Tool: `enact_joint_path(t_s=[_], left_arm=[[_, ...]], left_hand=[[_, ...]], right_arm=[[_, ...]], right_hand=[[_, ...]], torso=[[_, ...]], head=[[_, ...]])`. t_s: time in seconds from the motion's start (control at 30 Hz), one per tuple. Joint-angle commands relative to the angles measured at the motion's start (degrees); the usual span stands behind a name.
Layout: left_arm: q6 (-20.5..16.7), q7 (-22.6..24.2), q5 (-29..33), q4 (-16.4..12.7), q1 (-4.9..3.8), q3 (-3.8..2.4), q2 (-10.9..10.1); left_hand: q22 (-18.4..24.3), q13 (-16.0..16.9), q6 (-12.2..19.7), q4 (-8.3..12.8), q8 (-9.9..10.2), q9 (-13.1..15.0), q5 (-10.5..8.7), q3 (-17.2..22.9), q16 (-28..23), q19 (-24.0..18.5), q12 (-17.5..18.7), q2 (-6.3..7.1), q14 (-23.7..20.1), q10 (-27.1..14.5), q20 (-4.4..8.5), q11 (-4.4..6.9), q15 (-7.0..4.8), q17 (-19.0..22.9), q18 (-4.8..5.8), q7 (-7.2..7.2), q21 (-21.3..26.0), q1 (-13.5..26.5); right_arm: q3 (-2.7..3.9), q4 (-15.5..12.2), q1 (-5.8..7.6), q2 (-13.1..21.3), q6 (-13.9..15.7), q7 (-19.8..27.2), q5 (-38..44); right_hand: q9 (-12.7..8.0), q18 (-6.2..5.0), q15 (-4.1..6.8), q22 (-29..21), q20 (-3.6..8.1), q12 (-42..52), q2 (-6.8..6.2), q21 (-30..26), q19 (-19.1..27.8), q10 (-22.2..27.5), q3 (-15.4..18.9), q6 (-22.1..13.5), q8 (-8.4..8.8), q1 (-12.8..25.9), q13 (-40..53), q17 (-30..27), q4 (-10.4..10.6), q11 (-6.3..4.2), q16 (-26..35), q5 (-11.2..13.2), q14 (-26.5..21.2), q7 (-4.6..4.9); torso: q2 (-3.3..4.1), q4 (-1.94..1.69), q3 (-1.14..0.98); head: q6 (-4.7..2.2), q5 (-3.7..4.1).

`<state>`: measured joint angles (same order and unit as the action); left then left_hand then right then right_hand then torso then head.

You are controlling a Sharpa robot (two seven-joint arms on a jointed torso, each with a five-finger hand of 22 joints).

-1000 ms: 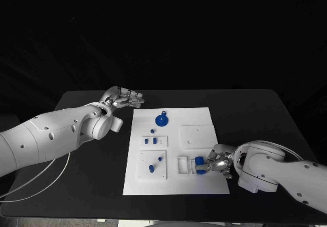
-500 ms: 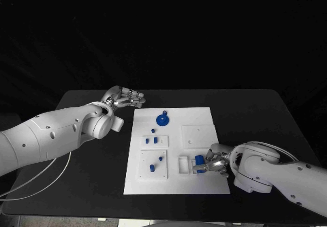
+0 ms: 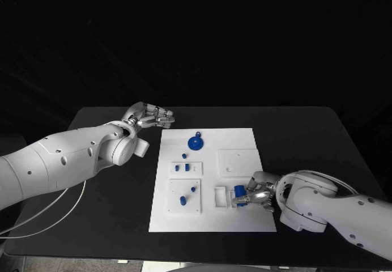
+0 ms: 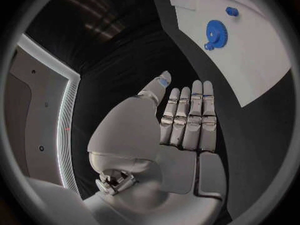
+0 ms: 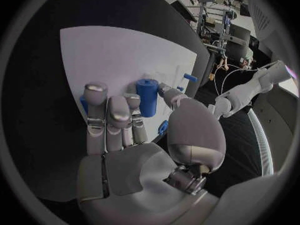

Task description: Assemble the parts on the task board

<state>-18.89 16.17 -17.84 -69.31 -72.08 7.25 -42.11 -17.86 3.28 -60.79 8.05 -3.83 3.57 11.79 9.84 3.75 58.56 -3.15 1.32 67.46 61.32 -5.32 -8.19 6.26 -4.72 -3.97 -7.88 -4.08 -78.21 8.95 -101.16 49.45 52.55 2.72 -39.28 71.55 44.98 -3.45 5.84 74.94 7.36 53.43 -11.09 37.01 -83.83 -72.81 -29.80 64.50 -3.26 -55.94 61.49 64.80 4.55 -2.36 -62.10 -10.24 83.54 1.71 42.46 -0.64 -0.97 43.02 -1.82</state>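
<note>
From my head view, my right hand [image 3: 257, 194] sits at the near right part of the task board [image 3: 245, 224], fingers gathered around a blue cylinder [image 3: 240, 190] just beside the small white socket block [image 3: 220, 196]. I judge the step in hand is seating this cylinder in that block, and to do it well I should keep the piece level, line it over the opening before lowering, and press straight down without dragging the board sideways. My left hand [image 3: 150, 118] rests off the board's far left corner, over the black table [image 3: 106, 215], grasping nothing, its fingers only loosely bent. The blue gear [image 3: 195, 142] lies on the far part of the board, and smaller blue pegs [image 3: 186, 168] stand in the plates nearer its middle. In my left wrist view, my left hand [image 4: 181, 130] lies flat and released, fingers straight and side by side, with the blue gear [image 4: 214, 32] well apart on the white board. In my right wrist view, my right hand [image 5: 134, 130] pinches the blue cylinder [image 5: 147, 97] between thumb and fingers, the piece on its side over the board; whether its underside touches the surface I cannot tell.
</note>
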Motion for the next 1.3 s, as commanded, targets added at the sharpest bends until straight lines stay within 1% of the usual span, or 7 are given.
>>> enact_joint_path(t_s=[0.03, 0.13, 0.23, 0.33, 0.8, 1.03, 1.3], left_arm=[[0.7, 0.3, 0.3, -0.2, -0.02, -0.03, 0.0], [0.7, 0.2, 0.3, -0.2, -0.02, -0.03, 0.0], [0.7, 0.2, 0.3, -0.2, -0.02, -0.03, 0.0], [0.7, 0.2, 0.3, -0.2, -0.02, -0.03, 0.1], [0.7, 0.1, 0.3, -0.2, -0.03, -0.03, 0.2], [0.7, 0.1, 0.3, -0.1, -0.03, -0.02, 0.3], [0.8, 0.0, 0.3, -0.2, -0.04, -0.02, 0.3]], left_hand=[[0.4, 0.0, 0.3, -0.4, 0.2, 0.0, 0.09, 0.0, -0.1, 0.5, -0.2, -0.36, -0.2, -0.2, -0.09, 0.03, 0.20, -0.1, 0.33, -0.22, -0.1, 0.0], [0.4, 0.0, 0.3, -0.4, 0.2, 0.0, 0.09, 0.0, -0.1, 0.5, -0.2, -0.36, -0.2, -0.2, -0.09, 0.03, 0.20, -0.1, 0.33, -0.22, -0.1, 0.0], [0.4, 0.0, 0.3, -0.4, 0.2, 0.0, 0.09, 0.0, -0.1, 0.5, -0.2, -0.36, -0.2, -0.2, -0.09, 0.03, 0.20, -0.1, 0.33, -0.22, -0.1, 0.0], [0.4, 0.0, 0.3, -0.4, 0.2, 0.0, 0.09, 0.0, -0.1, 0.5, -0.2, -0.36, -0.2, -0.2, -0.09, 0.03, 0.20, -0.1, 0.33, -0.22, -0.1, 0.0], [0.4, 0.0, 0.3, -0.4, 0.2, 0.0, 0.09, 0.0, -0.1, 0.5, -0.2, -0.36, -0.2, -0.2, -0.09, 0.03, 0.20, -0.1, 0.33, -0.22, -0.1, 0.0], [0.4, 0.0, 0.3, -0.4, 0.2, 0.0, 0.09, 0.0, -0.1, 0.5, -0.2, -0.36, -0.2, -0.2, -0.09, 0.03, 0.20, -0.1, 0.33, -0.22, -0.1, 0.0], [0.9, 0.0, 0.2, -0.5, 0.2, 0.0, 0.10, 0.0, -0.1, 0.6, -0.2, -0.27, -0.2, -0.3, -0.10, 0.00, 0.21, -0.1, 0.35, -0.21, -0.1, -0.1]], right_arm=[[-0.23, -0.3, -0.31, 0.6, 2.7, -2.1, -2.9], [-0.03, -1.3, -0.23, 1.1, 3.6, -2.0, -5.0], [0.33, -2.1, -0.01, 1.5, 4.2, -1.8, -6.4], [0.68, -2.8, 0.38, 1.8, 4.6, -1.8, -7.3], [0.96, -4.2, 1.03, 1.2, 4.0, -2.0, -9.1], [0.20, -2.9, 1.06, 0.0, 2.6, -2.2, -9.2], [-1.17, -1.7, 1.06, -1.7, 2.1, -2.4, -8.1]], right_hand=[[-7.4, 0.30, 0.22, 4.5, -0.06, 0.0, 1.10, 0.4, -2.8, 0.0, -3.4, 0.4, -0.40, -0.2, 0.0, -0.1, -4.1, -0.48, -0.4, -0.5, 0.2, 0.01], [-8.2, 0.32, 0.23, 4.5, -0.04, 0.0, 1.22, 0.5, -2.8, 0.0, -3.2, 0.7, -0.39, -0.1, -0.1, -0.1, -4.5, -0.49, -0.5, -0.9, 0.2, -0.02], [-11.0, 0.32, 0.25, 4.5, -0.04, 0.2, 1.39, 0.7, -2.7, 0.1, -2.9, 1.3, -0.39, -0.1, -0.1, -0.2, -4.9, -0.50, -0.5, -1.3, 0.2, -0.01], [-12.1, 0.34, 0.24, 4.5, -0.04, 0.0, 1.47, 0.7, -2.7, 0.0, -2.6, 1.5, -0.43, -0.1, -0.3, -0.2, -4.9, -0.51, -0.5, -1.5, 0.1, -0.02], [-13.5, 0.41, 0.26, 4.6, -0.01, -0.1, 1.37, 1.2, -2.6, -0.1, -2.1, 2.0, -0.42, -0.1, -0.4, -0.1, -4.9, -0.52, -0.6, -1.5, 0.2, -0.04], [-13.7, 0.39, 0.20, 4.6, -0.07, -0.5, 1.40, 1.0, -2.5, 0.1, -1.7, 1.8, -0.40, 0.0, -0.7, -0.2, -4.6, -0.46, -0.5, -1.2, 0.1, 0.04], [-14.0, 0.38, 0.19, 4.6, -0.08, -0.7, 1.30, 1.0, -2.5, 0.0, -0.7, 2.0, -0.41, 0.0, -1.0, -0.2, -4.2, -0.46, -0.4, -1.0, 0.1, 0.02]], torso=[[-0.01, 0.00, -0.01], [-0.02, 0.03, -0.02], [-0.02, 0.03, -0.01], [-0.02, 0.02, 0.02], [-0.03, -0.02, 0.11], [-0.03, -0.05, 0.19], [0.01, -0.11, 0.04]], head=[[-0.05, -0.09], [-0.03, -0.11], [-0.01, -0.13], [0.00, -0.13], [0.36, -0.52], [0.47, -0.59], [0.64, -0.89]])
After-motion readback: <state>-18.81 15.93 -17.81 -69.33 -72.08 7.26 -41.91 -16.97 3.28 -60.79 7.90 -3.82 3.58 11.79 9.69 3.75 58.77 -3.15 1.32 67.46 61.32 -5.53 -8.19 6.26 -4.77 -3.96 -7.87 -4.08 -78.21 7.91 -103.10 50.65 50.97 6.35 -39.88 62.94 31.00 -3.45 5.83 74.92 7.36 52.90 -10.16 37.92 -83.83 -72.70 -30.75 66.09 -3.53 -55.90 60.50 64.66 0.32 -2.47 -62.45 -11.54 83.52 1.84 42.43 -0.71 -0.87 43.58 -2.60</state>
